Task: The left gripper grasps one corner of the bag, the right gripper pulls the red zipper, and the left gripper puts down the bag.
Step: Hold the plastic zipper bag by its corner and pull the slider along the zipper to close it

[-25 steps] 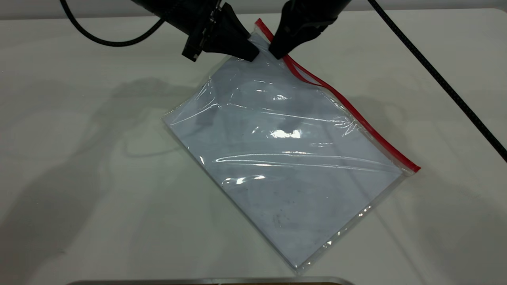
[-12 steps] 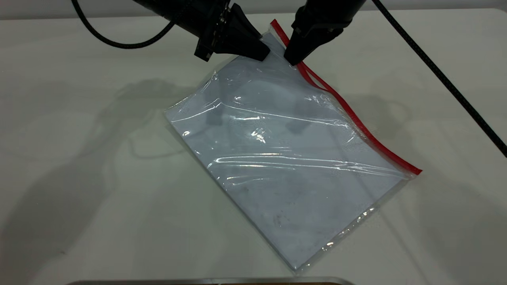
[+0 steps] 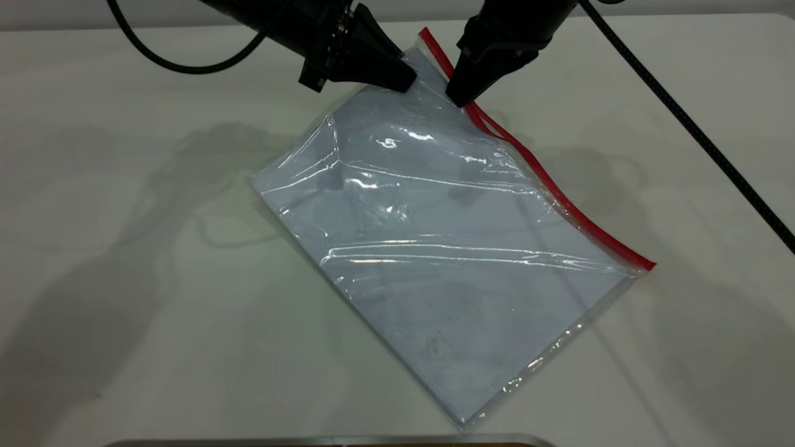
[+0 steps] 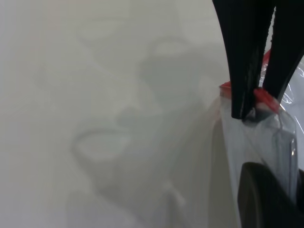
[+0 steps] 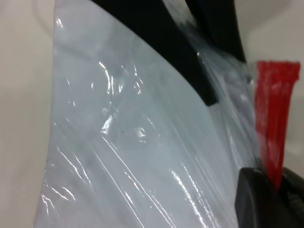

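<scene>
The bag (image 3: 447, 248) is a clear pouch with a pale blue-white sheet inside, lying slantwise on the white table with its far end raised. The red zipper (image 3: 559, 198) runs along its right long edge. My left gripper (image 3: 407, 84) is shut on the corner of the bag (image 3: 421, 59) at the far end of the red strip. My right gripper (image 3: 458, 99) is shut on the red zipper just below that corner. In the right wrist view the red strip (image 5: 273, 123) runs into my right gripper (image 5: 280, 183). In the left wrist view plastic runs between my left gripper's fingers.
A braided cable (image 3: 695, 130) crosses the table at the right. A smooth cable (image 3: 180, 62) loops at the far left. A metal edge (image 3: 329, 441) lies along the near side. Bare table surrounds the bag.
Both grippers have shifted a little to the right with the bag's far end. The plastic near the held corner has wrinkled more. The bag's near end has stayed on the table.
</scene>
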Controlling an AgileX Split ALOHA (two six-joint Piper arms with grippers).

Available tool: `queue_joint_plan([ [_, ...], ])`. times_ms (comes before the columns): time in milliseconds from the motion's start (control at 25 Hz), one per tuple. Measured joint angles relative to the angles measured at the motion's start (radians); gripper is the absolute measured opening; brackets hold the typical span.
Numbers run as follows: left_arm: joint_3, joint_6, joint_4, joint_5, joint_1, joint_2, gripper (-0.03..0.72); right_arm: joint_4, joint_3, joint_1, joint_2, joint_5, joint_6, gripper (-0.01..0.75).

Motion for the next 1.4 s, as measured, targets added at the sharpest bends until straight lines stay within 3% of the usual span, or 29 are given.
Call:
queue_joint_plan([
  [480,0.0,-0.026,-0.021,0.012,0.056,0.0,0.053,-0.079,0.009,-0.015,0.022,-0.004,0.005,0.06],
  [800,0.0,-0.083,-0.017,-0.02,0.104,-0.012,0.053,-0.171,0.013,-0.024,0.031,0.075,0.021,0.062],
  [1400,0.0,-0.201,0.167,-0.105,0.12,-0.012,0.053,-0.568,0.016,-0.025,0.031,0.274,0.371,0.077],
])
